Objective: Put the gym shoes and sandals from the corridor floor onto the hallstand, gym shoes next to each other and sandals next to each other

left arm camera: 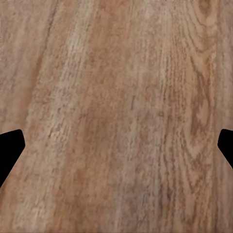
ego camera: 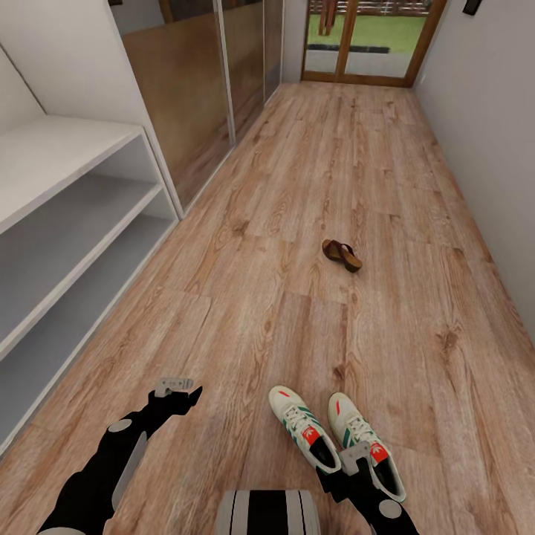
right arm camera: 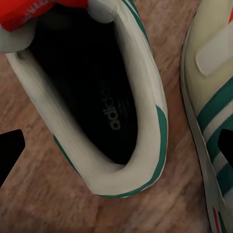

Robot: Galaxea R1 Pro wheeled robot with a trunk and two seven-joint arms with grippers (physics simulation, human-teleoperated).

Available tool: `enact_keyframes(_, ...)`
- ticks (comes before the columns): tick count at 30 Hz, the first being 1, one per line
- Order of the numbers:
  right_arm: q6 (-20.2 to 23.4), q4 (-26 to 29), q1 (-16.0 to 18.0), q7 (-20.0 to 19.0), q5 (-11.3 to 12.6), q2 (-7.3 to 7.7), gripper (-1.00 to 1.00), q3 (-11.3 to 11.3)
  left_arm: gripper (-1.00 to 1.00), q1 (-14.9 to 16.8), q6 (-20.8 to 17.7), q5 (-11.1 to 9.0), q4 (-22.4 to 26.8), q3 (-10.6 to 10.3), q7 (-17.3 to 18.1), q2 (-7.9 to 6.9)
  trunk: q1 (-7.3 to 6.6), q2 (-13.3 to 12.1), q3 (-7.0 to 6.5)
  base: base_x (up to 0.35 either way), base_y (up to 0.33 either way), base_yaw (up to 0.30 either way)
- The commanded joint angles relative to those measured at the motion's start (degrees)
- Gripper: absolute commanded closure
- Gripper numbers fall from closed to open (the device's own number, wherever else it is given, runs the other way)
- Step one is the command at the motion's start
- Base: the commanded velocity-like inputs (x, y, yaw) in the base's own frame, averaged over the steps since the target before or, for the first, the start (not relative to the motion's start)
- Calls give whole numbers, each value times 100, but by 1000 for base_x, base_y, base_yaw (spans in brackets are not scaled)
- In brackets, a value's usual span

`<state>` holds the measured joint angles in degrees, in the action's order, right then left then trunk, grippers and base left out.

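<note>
Two white gym shoes with teal stripes and red patches lie side by side on the corridor floor (ego camera: pixel 312 186), the left one (ego camera: pixel 297 420) and the right one (ego camera: pixel 349 425). My right gripper (ego camera: pixel 355 455) hangs open just above their heel ends. The right wrist view looks into one shoe's dark opening (right arm camera: pixel 145 97), which sits between the open fingers of the right gripper (right arm camera: pixel 116 153), with the other shoe (right arm camera: pixel 208 111) beside it. One dark-brown sandal (ego camera: pixel 342 255) lies farther up the floor; the other is out of view. My left gripper (ego camera: pixel 174 386) (left arm camera: pixel 116 150) is open over bare planks. The hallstand (ego camera: pixel 59 148) stands at left.
Mirrored wardrobe doors (ego camera: pixel 193 96) run along the left wall beyond the hallstand. A plain wall (ego camera: pixel 490 148) bounds the right side. A glazed wooden door (ego camera: pixel 364 44) closes the corridor's far end. My base (ego camera: pixel 267 513) shows at the bottom edge.
</note>
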<state>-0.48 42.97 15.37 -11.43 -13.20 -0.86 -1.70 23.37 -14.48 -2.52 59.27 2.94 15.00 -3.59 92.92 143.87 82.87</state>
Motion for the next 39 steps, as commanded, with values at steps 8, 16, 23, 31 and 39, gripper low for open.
enact_keyframes(8, -5, 2, 1, -17, -60, -2, -100, 11, -100, 1, -46, -43, 10, 13, 29, -1, -1, 1, 3, 0, 0, 0)
enact_keyframes(16, -5, 1, 1, -17, -60, -9, -100, 12, -100, 1, -42, -53, 11, 13, 29, -2, 12, 8, 133, 0, 0, 0)
enact_keyframes(23, -5, 2, 1, -17, -60, -11, -100, 12, -100, 1, -40, -50, 12, 13, 29, -2, 30, 17, 325, 0, 0, 0)
enact_keyframes(31, -5, 7, 1, -17, -60, -11, -100, 12, -100, 1, -38, -53, 14, 13, 29, -2, 30, 17, 337, 0, 0, 0)
enact_keyframes(39, -5, 9, 1, -17, -60, -11, -100, 12, -100, 1, -38, -55, 14, 13, 29, -2, 30, 17, 340, 0, 0, 0)
